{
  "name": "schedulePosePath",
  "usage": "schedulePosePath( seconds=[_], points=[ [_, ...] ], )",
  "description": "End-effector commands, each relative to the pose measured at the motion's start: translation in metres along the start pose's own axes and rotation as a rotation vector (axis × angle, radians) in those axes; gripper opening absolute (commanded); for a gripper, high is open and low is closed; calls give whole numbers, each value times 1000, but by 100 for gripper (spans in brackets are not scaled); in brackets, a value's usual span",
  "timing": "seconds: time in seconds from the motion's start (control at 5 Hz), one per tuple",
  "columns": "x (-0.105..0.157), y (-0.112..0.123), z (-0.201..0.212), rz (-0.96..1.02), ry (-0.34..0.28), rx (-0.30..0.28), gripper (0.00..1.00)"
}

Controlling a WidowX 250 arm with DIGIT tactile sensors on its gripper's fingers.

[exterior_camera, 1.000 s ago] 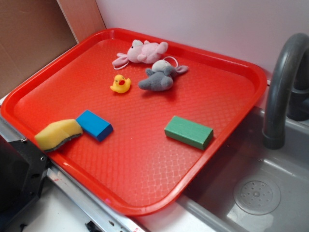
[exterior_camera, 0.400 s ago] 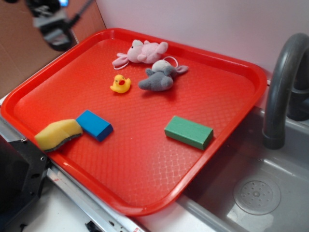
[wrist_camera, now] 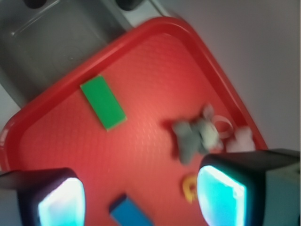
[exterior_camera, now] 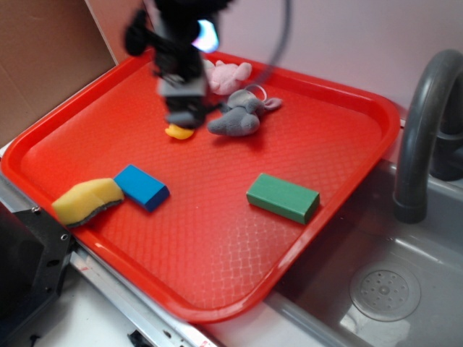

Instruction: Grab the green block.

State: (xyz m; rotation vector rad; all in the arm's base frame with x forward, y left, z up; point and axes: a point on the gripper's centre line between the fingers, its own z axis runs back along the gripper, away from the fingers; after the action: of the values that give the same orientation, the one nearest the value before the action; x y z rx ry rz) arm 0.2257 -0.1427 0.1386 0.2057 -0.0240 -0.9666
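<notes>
The green block (exterior_camera: 283,197) lies flat on the red tray (exterior_camera: 217,267), toward its right side. The wrist view shows the green block (wrist_camera: 103,102) from above, well ahead of the fingers. My gripper (exterior_camera: 182,116) hangs blurred over the back of the tray, above the yellow duck, far left of the block. Its two fingers (wrist_camera: 59,202) stand wide apart with nothing between them, so the gripper (wrist_camera: 138,200) is open.
A blue block (exterior_camera: 142,186) and a yellow sponge (exterior_camera: 87,200) lie at the tray's front left. A yellow duck (exterior_camera: 178,132), a grey plush (exterior_camera: 239,116) and a pink plush (exterior_camera: 230,74) sit at the back. A sink (exterior_camera: 383,289) with a grey faucet (exterior_camera: 419,130) is on the right.
The arm has swept from the top left corner down and right over the tray, and now covers most of the duck. The objects have not moved.
</notes>
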Motion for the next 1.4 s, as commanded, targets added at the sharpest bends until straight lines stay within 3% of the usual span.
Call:
schedulePosePath(
  seconds=[0.0, 0.2, 0.6, 1.0, 1.2],
  points=[
    [27, -15, -51, -66, 10, -17, 100],
    [33, -26, -78, -142, 19, -49, 100],
    [28, -40, -93, -280, 39, -121, 100],
    [29, -35, -122, -265, 48, -147, 100],
    [24, -29, -118, -238, 31, -128, 0]
  ],
)
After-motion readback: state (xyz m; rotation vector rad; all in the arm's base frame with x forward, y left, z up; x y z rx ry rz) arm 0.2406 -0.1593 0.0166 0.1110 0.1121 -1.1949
